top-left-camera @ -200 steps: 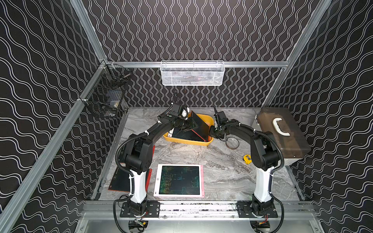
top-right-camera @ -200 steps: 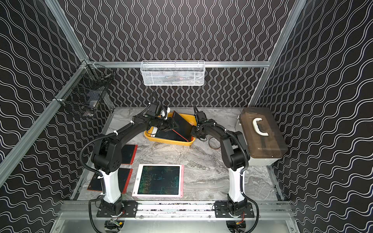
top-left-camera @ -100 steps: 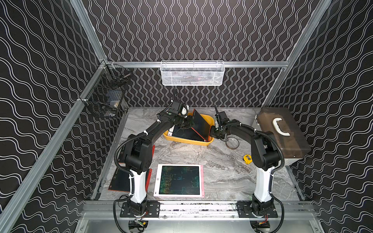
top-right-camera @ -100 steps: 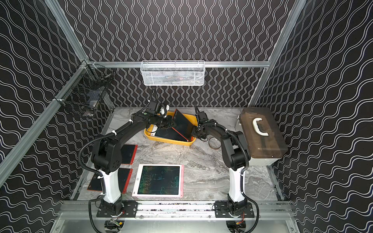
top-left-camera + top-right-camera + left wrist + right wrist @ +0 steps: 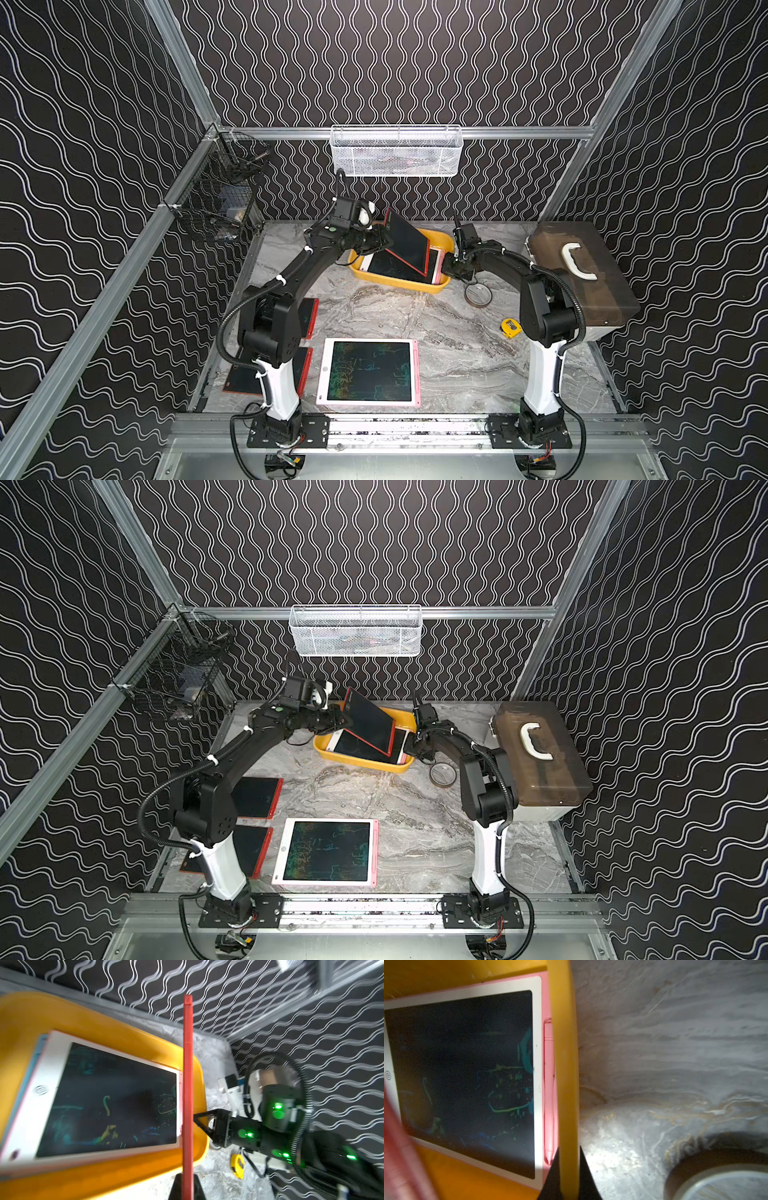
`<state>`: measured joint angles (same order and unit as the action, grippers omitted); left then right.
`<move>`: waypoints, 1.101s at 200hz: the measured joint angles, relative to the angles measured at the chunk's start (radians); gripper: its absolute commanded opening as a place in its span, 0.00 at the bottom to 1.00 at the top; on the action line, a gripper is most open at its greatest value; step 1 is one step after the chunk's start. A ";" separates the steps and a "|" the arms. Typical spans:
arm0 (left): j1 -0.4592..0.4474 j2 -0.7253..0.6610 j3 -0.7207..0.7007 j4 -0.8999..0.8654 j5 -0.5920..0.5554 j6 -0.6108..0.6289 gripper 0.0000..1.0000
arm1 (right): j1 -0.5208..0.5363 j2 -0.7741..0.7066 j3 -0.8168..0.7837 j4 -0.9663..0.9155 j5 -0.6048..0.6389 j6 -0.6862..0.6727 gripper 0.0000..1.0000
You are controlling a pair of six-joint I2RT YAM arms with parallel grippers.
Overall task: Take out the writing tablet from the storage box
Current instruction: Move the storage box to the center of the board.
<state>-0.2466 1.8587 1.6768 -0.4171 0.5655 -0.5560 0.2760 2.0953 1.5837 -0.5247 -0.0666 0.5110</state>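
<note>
Red plastic at one side is where the writing tablet [image 5: 405, 241] is pinched by the left tool [image 5: 381, 243]. The jaws are shut tight on that thin edge. The tablet is tipped up steeply, with its low end over the yellow storage box [image 5: 395, 283] and its top corner high in the air. The right tool [image 5: 446, 266] is closed on the box's rim at the end nearest the right arm, so the box is held down.

The step in hand looks to be the lift out. It would best be done slowly and straight up, until the low end is clear of the rim. Only a thin edge is gripped, so the tablet could swing or slip if it is jerked. The box should be held down until the tablet is fully out. Care is needed with the pink and white tablet [image 5: 399, 269] that lies flat in the box, just under the raised one, so that it is not dragged along. Whether the two are touching cannot be told. After that, a bare patch of the worktop [image 5: 415, 316] could be picked, away from the pink-framed tablet [image 5: 370, 371] and the two red tablets [image 5: 308, 316] laid by the left arm's base.

The held tablet is thin, flat and stiff. Its screen is dark and shiny, and a red frame is seen around it. In the left wrist view only its narrow red side is shown, like a straight stick. No marks can be made out on its screen.
</note>
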 measured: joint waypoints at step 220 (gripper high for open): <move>0.209 -0.277 -0.091 0.050 0.183 -0.073 0.00 | -0.115 -0.092 0.203 -0.105 0.021 -0.204 0.67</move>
<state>-0.0372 1.5818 1.5860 -0.3672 0.7483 -0.6292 0.1612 2.0033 1.7866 -0.6292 -0.0460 0.3065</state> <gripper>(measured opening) 0.089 0.647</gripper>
